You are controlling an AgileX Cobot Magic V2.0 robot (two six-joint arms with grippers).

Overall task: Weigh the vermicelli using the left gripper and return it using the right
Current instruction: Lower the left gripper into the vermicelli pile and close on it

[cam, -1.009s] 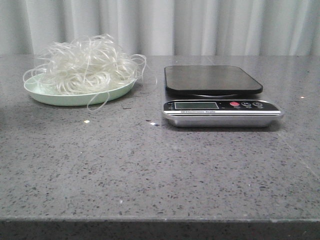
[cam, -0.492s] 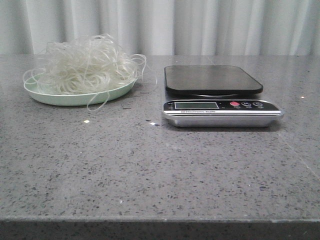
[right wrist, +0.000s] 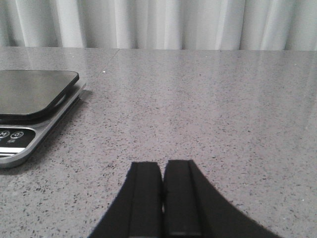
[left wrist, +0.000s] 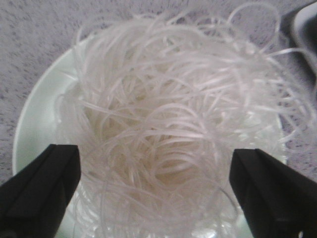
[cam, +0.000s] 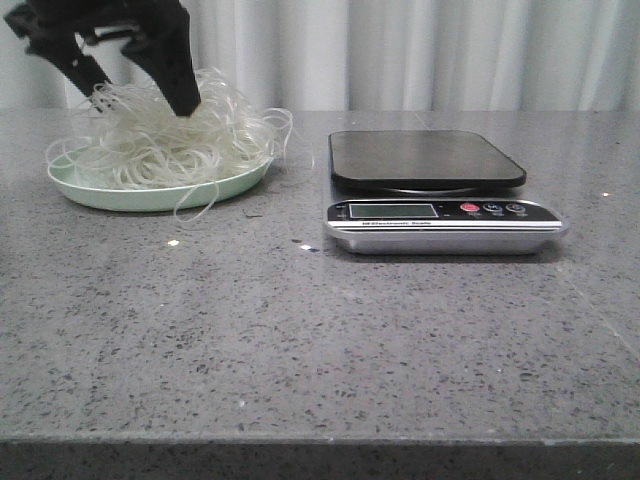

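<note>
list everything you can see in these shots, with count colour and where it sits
vermicelli: one tangle, translucent whitish, heaped on the plate at the table's back left, stray loops hanging over the rim
plate: one, pale green, back left of the table, under the noodles
scale: one, silver body with black platform, right of the plate, nothing on the platform
table: one, grey speckled stone
curtain: white, pleated, behind the table
left gripper: one, black, open, above the noodle heap with a finger on either side of it
right gripper: one, black, shut, low over bare table to the right of the scale, holding nothing
</note>
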